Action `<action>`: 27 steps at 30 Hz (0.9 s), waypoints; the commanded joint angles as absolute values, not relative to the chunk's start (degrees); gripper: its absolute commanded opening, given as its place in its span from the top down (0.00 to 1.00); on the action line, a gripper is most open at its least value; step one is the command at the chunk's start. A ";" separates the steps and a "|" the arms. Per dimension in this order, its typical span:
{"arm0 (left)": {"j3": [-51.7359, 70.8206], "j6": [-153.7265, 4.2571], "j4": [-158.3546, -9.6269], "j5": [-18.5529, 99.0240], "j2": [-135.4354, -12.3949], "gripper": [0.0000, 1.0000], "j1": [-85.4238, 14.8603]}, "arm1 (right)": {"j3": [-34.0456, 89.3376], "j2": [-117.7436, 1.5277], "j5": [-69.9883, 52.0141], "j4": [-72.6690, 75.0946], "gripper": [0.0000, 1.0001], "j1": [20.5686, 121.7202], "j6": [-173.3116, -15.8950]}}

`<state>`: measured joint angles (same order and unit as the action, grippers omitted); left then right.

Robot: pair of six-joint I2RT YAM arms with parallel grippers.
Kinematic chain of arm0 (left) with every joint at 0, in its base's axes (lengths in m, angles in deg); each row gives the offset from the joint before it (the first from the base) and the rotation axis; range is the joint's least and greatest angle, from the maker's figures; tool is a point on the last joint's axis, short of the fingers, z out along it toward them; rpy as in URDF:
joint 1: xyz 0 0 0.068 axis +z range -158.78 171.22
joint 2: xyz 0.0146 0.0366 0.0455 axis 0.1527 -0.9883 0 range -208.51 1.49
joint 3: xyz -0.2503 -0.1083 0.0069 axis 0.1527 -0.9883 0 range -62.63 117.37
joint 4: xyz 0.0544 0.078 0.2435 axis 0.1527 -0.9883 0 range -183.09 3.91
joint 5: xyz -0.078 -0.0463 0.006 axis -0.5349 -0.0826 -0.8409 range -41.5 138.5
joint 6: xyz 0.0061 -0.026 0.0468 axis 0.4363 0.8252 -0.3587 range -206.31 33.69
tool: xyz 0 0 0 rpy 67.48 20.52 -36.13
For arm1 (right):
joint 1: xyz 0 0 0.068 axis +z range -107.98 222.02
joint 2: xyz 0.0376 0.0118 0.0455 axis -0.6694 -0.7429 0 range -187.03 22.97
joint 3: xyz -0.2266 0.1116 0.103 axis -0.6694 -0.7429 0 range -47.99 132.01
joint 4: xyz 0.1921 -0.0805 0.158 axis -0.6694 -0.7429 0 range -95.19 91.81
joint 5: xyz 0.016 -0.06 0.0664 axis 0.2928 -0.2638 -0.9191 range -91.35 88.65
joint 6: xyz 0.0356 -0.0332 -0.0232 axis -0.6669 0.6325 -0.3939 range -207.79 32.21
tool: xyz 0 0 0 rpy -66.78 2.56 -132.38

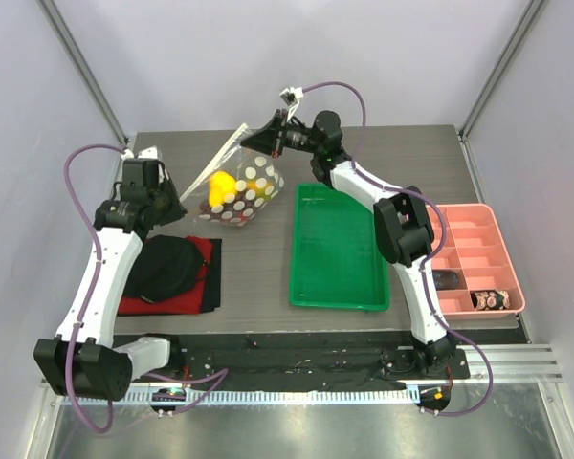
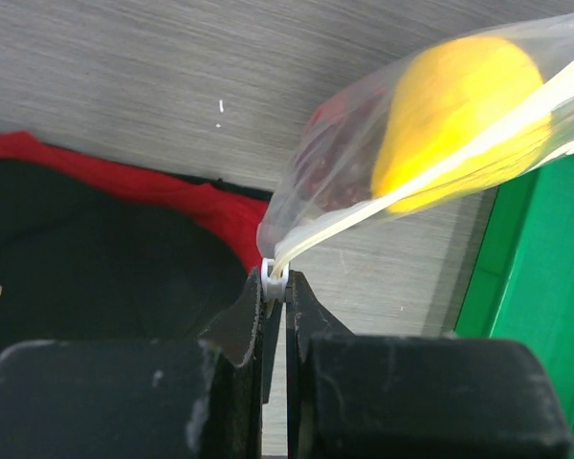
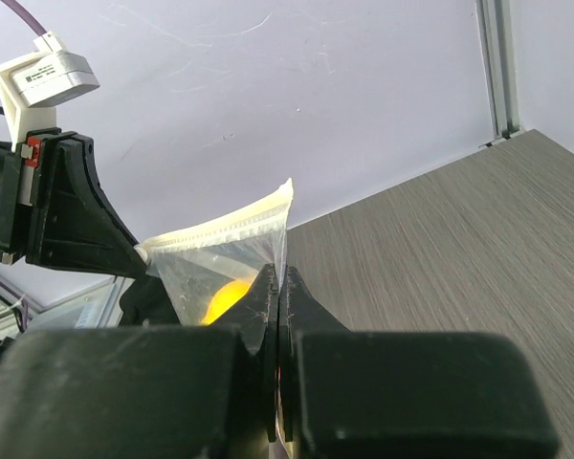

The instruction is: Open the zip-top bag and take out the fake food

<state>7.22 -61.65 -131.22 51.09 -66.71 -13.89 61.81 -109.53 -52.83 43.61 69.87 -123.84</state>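
Observation:
The zip-top bag, clear with white dots, hangs over the table between both grippers. My left gripper is shut on the white zip slider at the strip's left end. The pale zip strip runs taut from there up to the right. My right gripper is shut on the bag's upper corner. Inside the bag lie the fake food's yellow piece and dark red grape cluster. In the right wrist view, the left gripper stands at the strip's far end.
A green tray lies right of the bag. A pink compartment tray holding small dark lumps sits at the right edge. A red cloth with a black cap on it lies under the left arm.

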 commanded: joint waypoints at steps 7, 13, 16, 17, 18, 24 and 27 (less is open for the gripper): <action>7.16 -62.06 -136.37 48.76 -62.41 0.63 -12.38 | 68.02 -111.58 -55.30 50.23 0.99 66.36 -125.84; 13.30 -59.34 -132.42 44.90 -62.83 0.39 -12.30 | 69.69 -114.13 -61.54 58.40 0.99 66.80 -135.32; 16.90 -58.63 -127.24 39.28 -68.35 0.41 -12.12 | 68.91 -113.70 -63.04 59.82 0.99 67.15 -136.31; 19.52 -58.11 -126.88 37.18 -70.04 0.43 -12.12 | 68.65 -113.44 -62.96 59.99 0.99 67.24 -136.30; 21.12 -57.06 -126.70 36.55 -71.79 0.45 -12.12 | 68.38 -113.17 -62.96 59.99 0.99 67.42 -136.39; 32.37 -61.34 -127.31 32.25 -84.72 0.61 -12.04 | 68.99 -112.38 -63.66 57.63 0.99 68.82 -134.65; 35.89 -68.37 -128.37 27.60 -88.42 0.68 -12.12 | 68.73 -111.76 -64.01 55.86 0.99 69.44 -133.76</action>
<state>30.84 -60.51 -128.46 34.78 -86.23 -12.38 66.47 -114.78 -63.32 54.45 68.54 -134.84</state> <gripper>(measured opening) 0.373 0.017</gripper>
